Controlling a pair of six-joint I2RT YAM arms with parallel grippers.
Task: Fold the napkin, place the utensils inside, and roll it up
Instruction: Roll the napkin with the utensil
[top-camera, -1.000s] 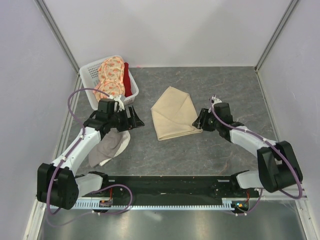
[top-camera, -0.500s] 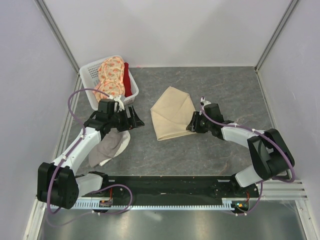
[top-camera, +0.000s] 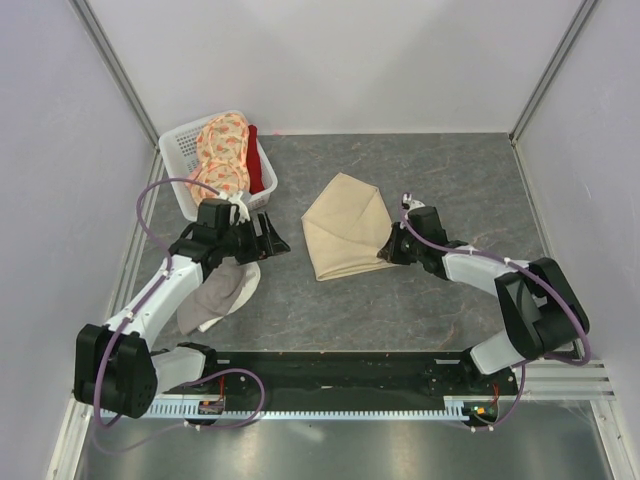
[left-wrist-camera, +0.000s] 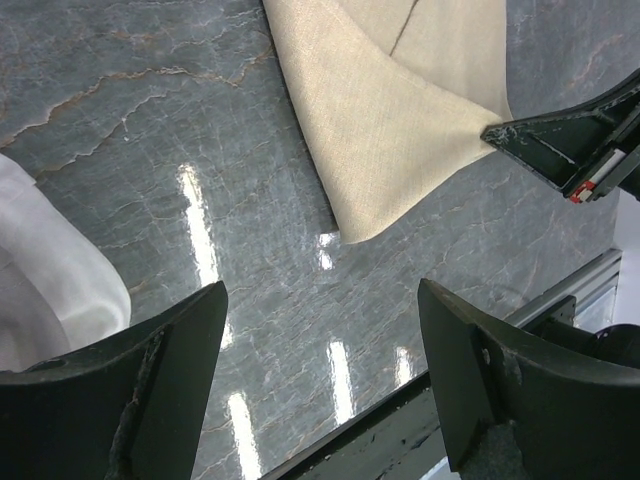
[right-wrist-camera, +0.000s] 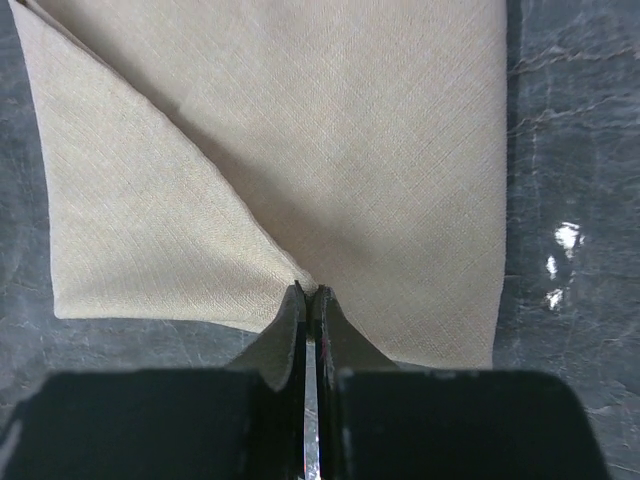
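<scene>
Napkin lies folded near the middle of the tabletop, flaps overlapping; whatever sits beneath them is hidden.

Right pincer is at the napkin's 4 o'clock edge, clenched on a pinch of cloth. The wrist view shows fabric puckered at the tips, which are only partly seen.

Left pincer is at the napkin's 9 o'clock, released, jaws wide and holding nothing.

Grey-and-white cloth is partly covered by the left arm.

Basket at 10 o'clock holds an orange floral cloth. A red item to the right of it is mostly hidden.
</scene>
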